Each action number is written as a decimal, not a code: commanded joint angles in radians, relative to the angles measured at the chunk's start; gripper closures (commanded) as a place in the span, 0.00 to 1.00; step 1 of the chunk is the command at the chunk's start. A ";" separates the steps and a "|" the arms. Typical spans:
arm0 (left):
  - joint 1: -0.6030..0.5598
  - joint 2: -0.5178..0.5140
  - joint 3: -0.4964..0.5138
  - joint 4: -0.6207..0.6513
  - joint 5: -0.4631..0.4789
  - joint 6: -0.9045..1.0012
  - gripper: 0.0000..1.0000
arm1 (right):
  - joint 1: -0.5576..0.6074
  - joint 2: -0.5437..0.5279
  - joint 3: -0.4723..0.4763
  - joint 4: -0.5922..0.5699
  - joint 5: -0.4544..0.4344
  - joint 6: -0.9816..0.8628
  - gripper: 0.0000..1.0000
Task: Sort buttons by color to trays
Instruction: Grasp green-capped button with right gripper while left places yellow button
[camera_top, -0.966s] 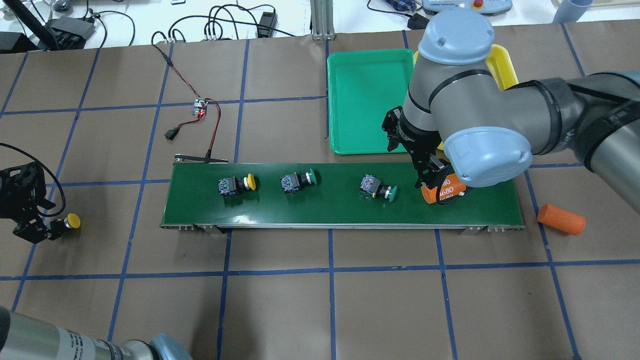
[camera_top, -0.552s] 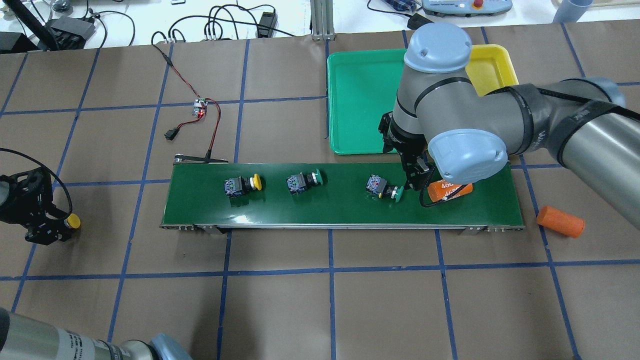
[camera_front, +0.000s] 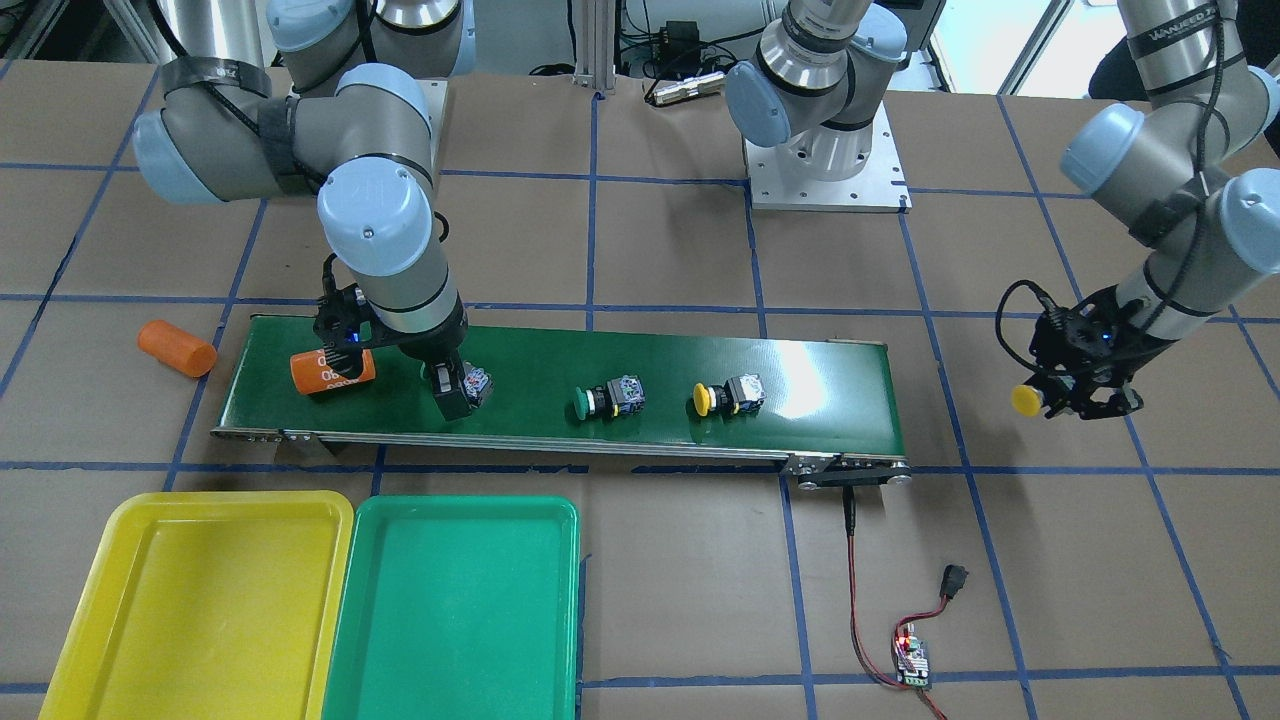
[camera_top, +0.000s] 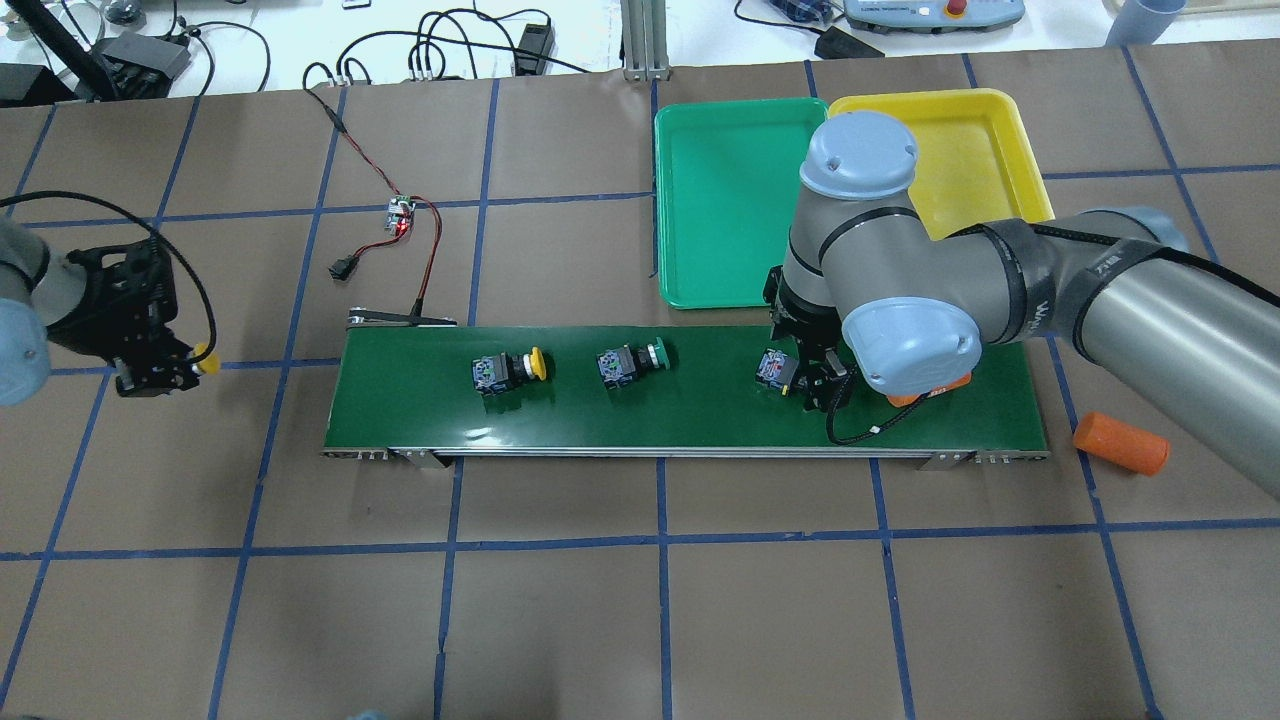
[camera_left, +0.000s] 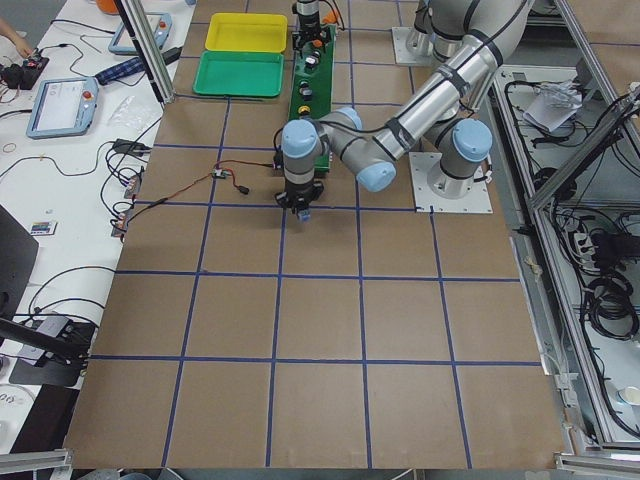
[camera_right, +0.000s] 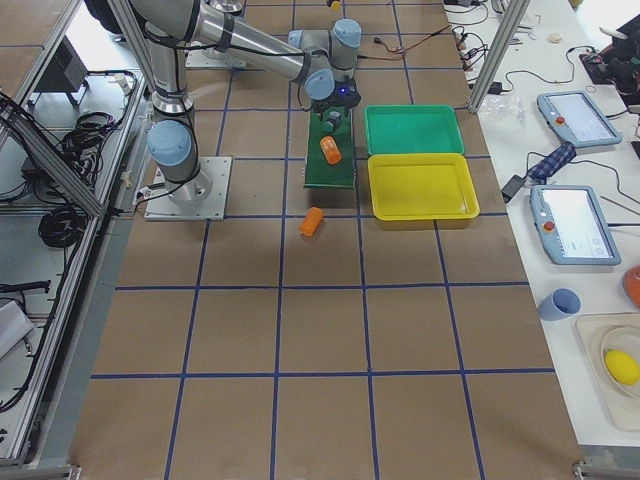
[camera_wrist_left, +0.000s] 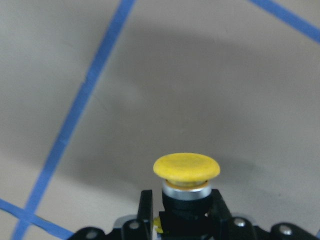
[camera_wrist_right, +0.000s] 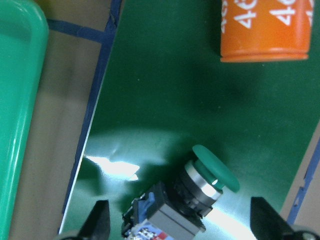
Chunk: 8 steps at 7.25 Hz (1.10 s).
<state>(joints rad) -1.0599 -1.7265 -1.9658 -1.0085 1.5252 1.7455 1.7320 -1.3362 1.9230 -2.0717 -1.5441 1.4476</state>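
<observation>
My left gripper (camera_top: 172, 372) hangs left of the belt, off its end, shut on a yellow button (camera_wrist_left: 186, 168) whose cap points away from the wrist. On the conveyor belt (camera_top: 690, 415), my right gripper (camera_wrist_right: 182, 222) stands open, its fingers astride a green button (camera_wrist_right: 215, 170) that lies on its side. A second yellow button (camera_top: 510, 370) and a second green button (camera_top: 630, 360) lie further left on the belt. The green tray (camera_top: 720, 200) and the yellow tray (camera_top: 985, 150) sit side by side beyond the belt.
An orange cylinder (camera_wrist_right: 262, 30) lies on the belt just right of my right gripper. Another orange cylinder (camera_top: 1120, 441) lies on the paper off the belt's right end. A small circuit board (camera_top: 402, 215) with red and black wires sits behind the belt's left end.
My right gripper moved down over the green button. The belt's buttons drifted right. My left gripper carried the yellow button forward and to the right.
</observation>
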 joint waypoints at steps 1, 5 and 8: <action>-0.243 0.089 -0.014 -0.030 -0.011 -0.184 1.00 | -0.002 0.000 0.019 -0.014 -0.001 0.007 0.00; -0.371 0.047 -0.077 0.057 -0.063 -0.320 1.00 | -0.040 0.000 0.019 -0.016 -0.001 -0.029 1.00; -0.374 0.030 -0.084 0.068 -0.065 -0.346 0.00 | -0.054 -0.012 -0.002 -0.050 0.002 -0.047 1.00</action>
<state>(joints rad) -1.4323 -1.6891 -2.0509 -0.9462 1.4628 1.4115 1.6816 -1.3406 1.9339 -2.1126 -1.5421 1.4061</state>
